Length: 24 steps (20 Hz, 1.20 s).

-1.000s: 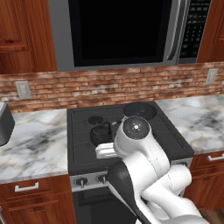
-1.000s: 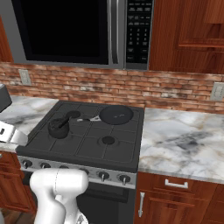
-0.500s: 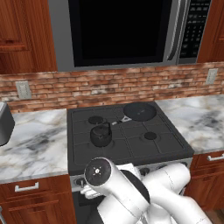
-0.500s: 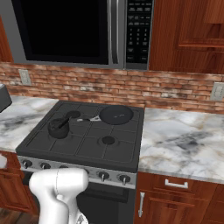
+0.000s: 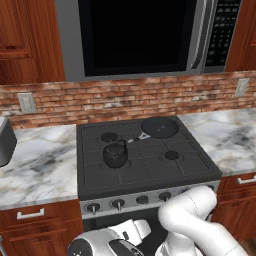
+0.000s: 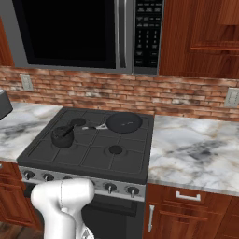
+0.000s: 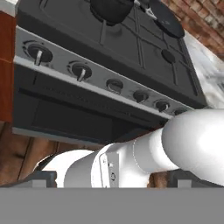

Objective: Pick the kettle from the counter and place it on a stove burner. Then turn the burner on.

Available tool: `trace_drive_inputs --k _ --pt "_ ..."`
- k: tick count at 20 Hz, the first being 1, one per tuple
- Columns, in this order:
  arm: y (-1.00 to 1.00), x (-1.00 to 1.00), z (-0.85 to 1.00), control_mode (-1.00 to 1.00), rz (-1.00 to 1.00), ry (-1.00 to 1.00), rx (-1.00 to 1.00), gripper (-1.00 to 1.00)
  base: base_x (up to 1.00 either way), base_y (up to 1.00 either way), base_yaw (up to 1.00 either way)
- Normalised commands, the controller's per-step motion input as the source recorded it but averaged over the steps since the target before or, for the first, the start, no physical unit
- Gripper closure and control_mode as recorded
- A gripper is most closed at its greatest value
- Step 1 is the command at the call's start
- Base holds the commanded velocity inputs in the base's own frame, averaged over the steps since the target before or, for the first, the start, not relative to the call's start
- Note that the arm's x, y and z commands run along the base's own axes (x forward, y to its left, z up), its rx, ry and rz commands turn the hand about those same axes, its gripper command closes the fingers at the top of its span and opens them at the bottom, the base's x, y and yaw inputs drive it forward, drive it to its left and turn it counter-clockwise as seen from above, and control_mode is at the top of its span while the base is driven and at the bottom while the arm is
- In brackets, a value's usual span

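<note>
Kettle (image 5: 115, 154) sits on the stove burner (image 6: 65, 143) at the cooktop's front left, between marble counter (image 5: 35, 165) stretches, under a microwave (image 5: 145, 35) and brick wall. My arm is folded low before the oven, claw wide open and empty. One kettle, one flat pan (image 5: 159, 127), six knobs (image 7: 39, 54).

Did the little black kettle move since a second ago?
No. The kettle sits on the stove's front-left burner, in the same spot relative to the flat black pan behind it. The arm dropped low in front of the stove instead.
</note>
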Motion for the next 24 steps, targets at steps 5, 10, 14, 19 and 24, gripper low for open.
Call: trace_drive_inputs --k 5,10,14,19,24 --pt "0.01 -0.14 -0.30 -1.00 0.05 -0.13 -0.09 -1.00 0.00 0.00 0.00" --pt "-0.05 0.00 -0.29 -1.00 0.01 -0.29 0.02 -1.00 0.00 0.00 0.00" --pt "-0.13 0.11 -0.35 -1.00 0.00 -0.32 0.10 -1.00 0.00 0.00 0.00" --pt "-0.09 0.29 -0.16 -1.00 0.00 -0.22 0.06 -1.00 0.00 0.00 0.00" --pt "-0.29 0.34 -0.09 -1.00 0.01 -0.13 0.15 -1.00 0.00 0.00 0.00"
